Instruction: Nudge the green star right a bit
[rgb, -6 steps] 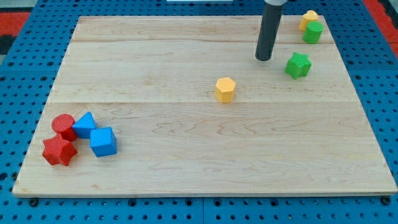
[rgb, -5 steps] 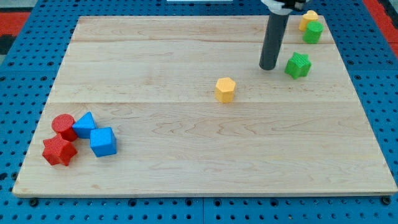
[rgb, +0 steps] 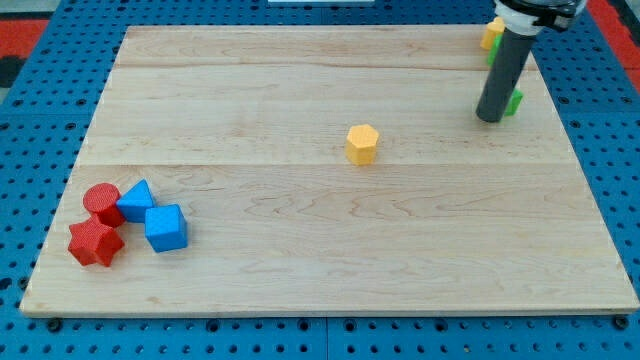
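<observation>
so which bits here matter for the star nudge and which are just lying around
In the job:
- my tip
- green star, mostly hidden behind the rod, right beside my tip

Lying about:
- yellow hexagon block
- yellow block at the view's top
- red cylinder
- red star
- two blue blocks

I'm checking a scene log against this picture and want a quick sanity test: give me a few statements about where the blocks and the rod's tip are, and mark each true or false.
1. My tip is near the board's top right corner. True.
2. The green star stands fully in view. False: the rod hides most of it; only a green edge shows to the tip's right.
3. The yellow hexagon block sits alone near the board's middle. True.
4. The red cylinder and red star are at the view's top left. False: they are at the bottom left.
5. Two blue blocks lie beside the red ones. True.
</observation>
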